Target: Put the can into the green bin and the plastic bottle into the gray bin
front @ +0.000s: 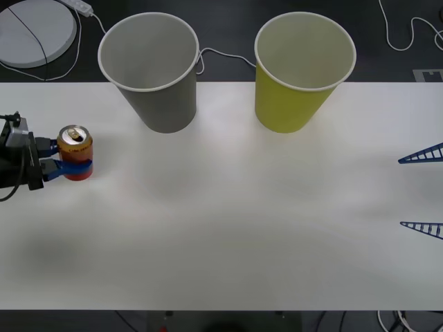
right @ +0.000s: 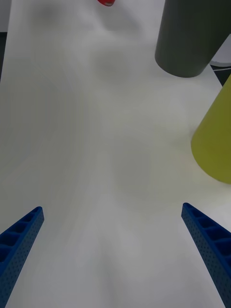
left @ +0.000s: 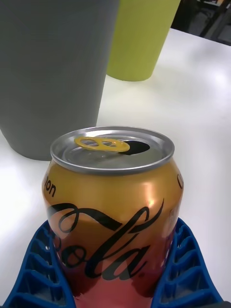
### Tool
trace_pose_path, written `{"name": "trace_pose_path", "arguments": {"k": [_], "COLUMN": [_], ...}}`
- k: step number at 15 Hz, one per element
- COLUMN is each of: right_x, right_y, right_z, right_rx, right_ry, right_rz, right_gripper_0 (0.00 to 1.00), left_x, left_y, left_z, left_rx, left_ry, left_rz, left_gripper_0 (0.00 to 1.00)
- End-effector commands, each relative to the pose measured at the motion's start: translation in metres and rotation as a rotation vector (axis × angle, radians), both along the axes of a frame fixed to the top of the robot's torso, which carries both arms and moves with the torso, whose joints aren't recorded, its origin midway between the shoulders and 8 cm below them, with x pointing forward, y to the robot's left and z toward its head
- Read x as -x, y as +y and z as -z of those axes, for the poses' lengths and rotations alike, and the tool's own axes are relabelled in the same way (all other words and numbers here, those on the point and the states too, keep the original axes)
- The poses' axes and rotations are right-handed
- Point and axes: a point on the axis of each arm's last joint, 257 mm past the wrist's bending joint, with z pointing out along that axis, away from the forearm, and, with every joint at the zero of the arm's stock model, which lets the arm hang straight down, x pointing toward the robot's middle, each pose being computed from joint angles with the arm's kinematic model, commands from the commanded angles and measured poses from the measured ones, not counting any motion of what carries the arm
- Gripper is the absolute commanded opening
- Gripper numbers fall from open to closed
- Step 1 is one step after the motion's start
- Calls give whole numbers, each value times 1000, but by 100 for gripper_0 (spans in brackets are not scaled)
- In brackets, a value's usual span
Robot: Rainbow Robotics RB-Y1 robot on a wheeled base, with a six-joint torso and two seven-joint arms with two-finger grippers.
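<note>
At the left edge of the white counter (front: 228, 235), the small orange-red drink can with a silver rim and gold pull tab (front: 75, 153) is held upright by the left gripper (front: 66, 164), whose blue ribbed jaws are closed around the can's lower body on both sides; the can's opened top is seen in the left wrist view (left: 112, 149). The can is lifted clear of the counter. Farther back, toward the counter's far edge, the large gray paper-cup-shaped bin with a white rim (front: 154, 76) is placed upright, well apart from the can. To its right, with a gap between them, the large yellow-green cup-shaped bin with a white rim (front: 299, 76) is placed upright. The broad middle and near part of the counter are left open. At the right edge, the right gripper (front: 422, 191) is held above the counter with its blue jaws spread wide and nothing between them. Beyond the far edge, a dark floor (front: 228, 28) is seen with white cables (front: 221, 54) and a round white disc (front: 34, 31).
</note>
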Motion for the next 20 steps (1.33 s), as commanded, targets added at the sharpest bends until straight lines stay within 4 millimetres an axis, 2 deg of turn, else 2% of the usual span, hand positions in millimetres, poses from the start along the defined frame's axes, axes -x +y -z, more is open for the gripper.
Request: {"name": "trace_pose_path", "arguments": {"k": [1,4,7,14,20], "right_x": [0,0,0,0,0], "right_y": [0,0,0,0,0], "right_z": [0,0,0,0,0], "right_rx": [0,0,0,0,0], "right_ry": [0,0,0,0,0], "right_rz": [0,0,0,0,0], "right_gripper_0": [100,100,100,100,100], "left_x": [0,2,9,30,48], "left_y": [8,14,10,-29,-62], "left_z": [-19,-39,-61,-102,-144], "left_rx": [-61,-145,-246,-434,-500], "left_ry": [40,63,71,87,127], "left_rz": [6,15,58,116,109], "left_gripper_0": [0,0,0,0,0]}}
